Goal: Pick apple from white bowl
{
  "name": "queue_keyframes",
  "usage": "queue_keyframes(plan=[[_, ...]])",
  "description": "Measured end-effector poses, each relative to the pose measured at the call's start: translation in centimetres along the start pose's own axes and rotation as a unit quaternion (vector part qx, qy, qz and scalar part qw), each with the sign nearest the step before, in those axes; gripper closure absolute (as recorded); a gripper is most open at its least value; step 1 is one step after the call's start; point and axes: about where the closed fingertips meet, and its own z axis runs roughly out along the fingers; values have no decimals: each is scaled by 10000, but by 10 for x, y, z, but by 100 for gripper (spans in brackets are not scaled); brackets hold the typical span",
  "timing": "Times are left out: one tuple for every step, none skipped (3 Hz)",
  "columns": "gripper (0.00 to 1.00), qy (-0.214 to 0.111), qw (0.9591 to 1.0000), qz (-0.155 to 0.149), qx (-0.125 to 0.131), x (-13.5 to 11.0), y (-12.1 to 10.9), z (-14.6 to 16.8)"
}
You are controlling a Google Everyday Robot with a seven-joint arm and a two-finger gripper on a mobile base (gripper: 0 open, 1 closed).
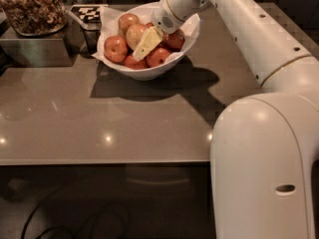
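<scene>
The white bowl (191, 34) stands at the back of the grey counter, lined with white paper and holding several apples. The pale yellowish-tan apple (134, 33) lies near the middle of the pile, with darker red apples (115, 48) around it. My gripper (146, 44) reaches down into the bowl from the right. Its pale yellow tip lies against the right side of the pale apple and above a red apple (158, 57). My white arm (234, 19) crosses the bowl's right rim and hides part of the pile.
A clear container of brown snacks (31, 8) sits on a metal box (35, 51) at the back left. A black-and-white checkered tag (85, 13) lies to the left of the bowl. My arm's large white base (264, 168) fills the lower right. The counter's front edge (99, 161) runs across the middle.
</scene>
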Motion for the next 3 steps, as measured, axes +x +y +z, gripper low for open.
queue_keyframes(plan=[[0,36,9999,-127,5,-19,-1,2],[0,2,9997,-233,111,-34,-4,-4],[19,1,9997,-234,111,-34,-4,-4]])
